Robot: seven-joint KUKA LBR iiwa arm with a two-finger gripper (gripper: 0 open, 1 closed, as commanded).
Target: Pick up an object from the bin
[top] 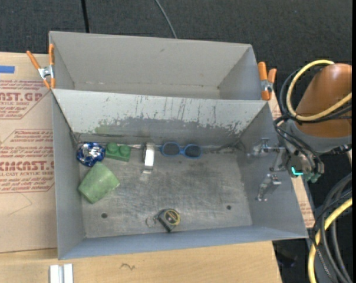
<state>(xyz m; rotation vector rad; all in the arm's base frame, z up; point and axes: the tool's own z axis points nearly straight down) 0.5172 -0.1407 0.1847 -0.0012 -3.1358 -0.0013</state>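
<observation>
My gripper [263,168] hangs over the bin's right sloping wall, its two metal fingers spread apart and open with nothing between them. The nearest loose thing is a pair of blue sunglasses [181,150] lying along the back edge of the floor, well left of the gripper. A small white and silver clip [149,156] lies just left of the glasses. A small dark and yellow tape measure [169,218] lies near the front edge of the floor, left of and below the gripper.
At the left of the floor lie a green toy brick [118,152], a blue and white patterned ball [89,153] and a pale green block [98,183]. The arm with its orange cover and cables stands outside the bin's right rim.
</observation>
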